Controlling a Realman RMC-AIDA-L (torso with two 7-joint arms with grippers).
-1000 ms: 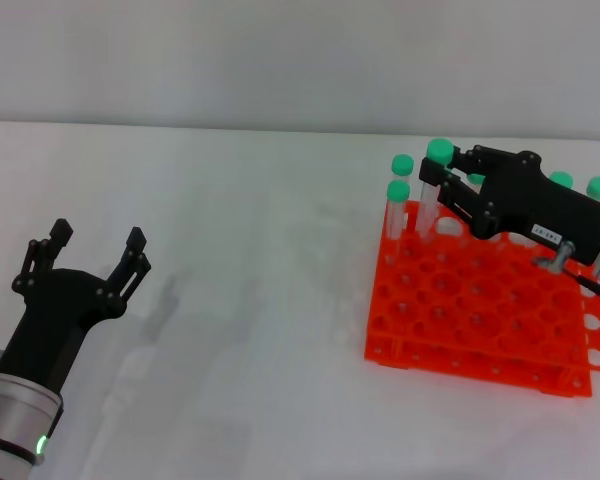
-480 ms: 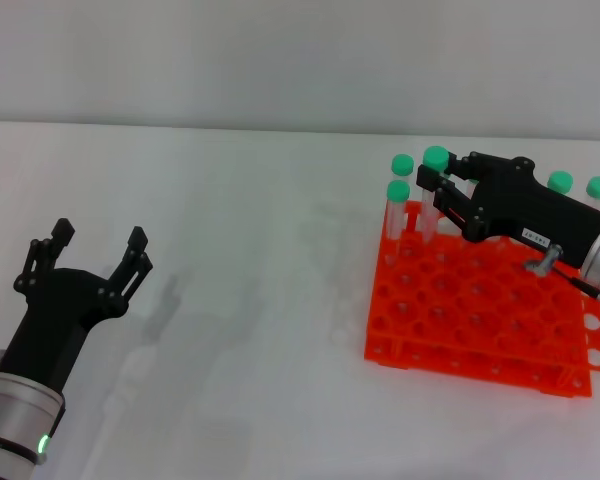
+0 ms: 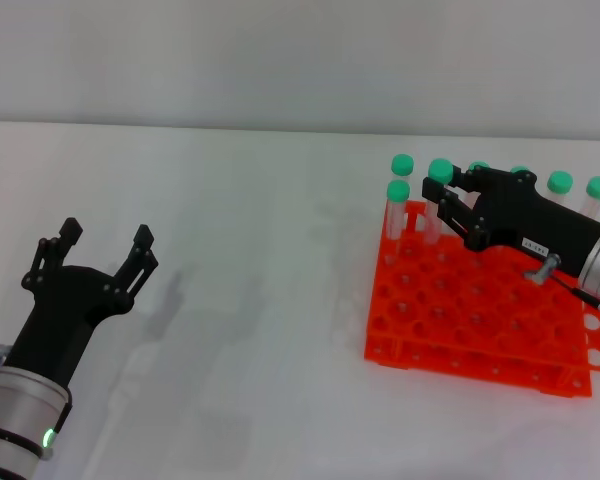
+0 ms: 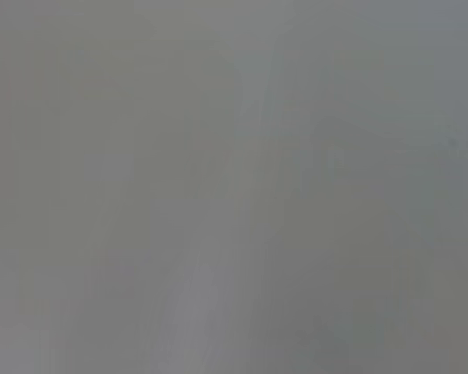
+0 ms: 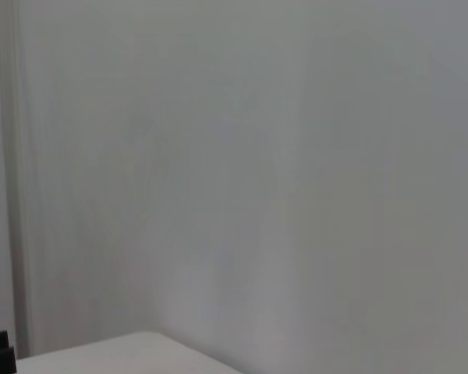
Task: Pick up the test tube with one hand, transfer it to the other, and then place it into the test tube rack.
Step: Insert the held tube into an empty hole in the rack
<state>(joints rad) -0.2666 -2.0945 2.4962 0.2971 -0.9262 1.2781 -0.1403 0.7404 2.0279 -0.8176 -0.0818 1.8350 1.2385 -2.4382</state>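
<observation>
A broad, plain white desk (image 3: 260, 330) with a smooth matte top fills most of the head view. Behind its far edge stands a flat pale grey wall (image 3: 280, 55), which also fills the right wrist view.

The left pincer (image 3: 105, 243) is black, with thin fingers made of short bars joined by little round pins. Its black body gets narrower, then meets a silver and white arm with black rings and a small green light. The right pincer (image 3: 446, 195) is black too, with a small white label, a silver knob and a thin black cable.
</observation>
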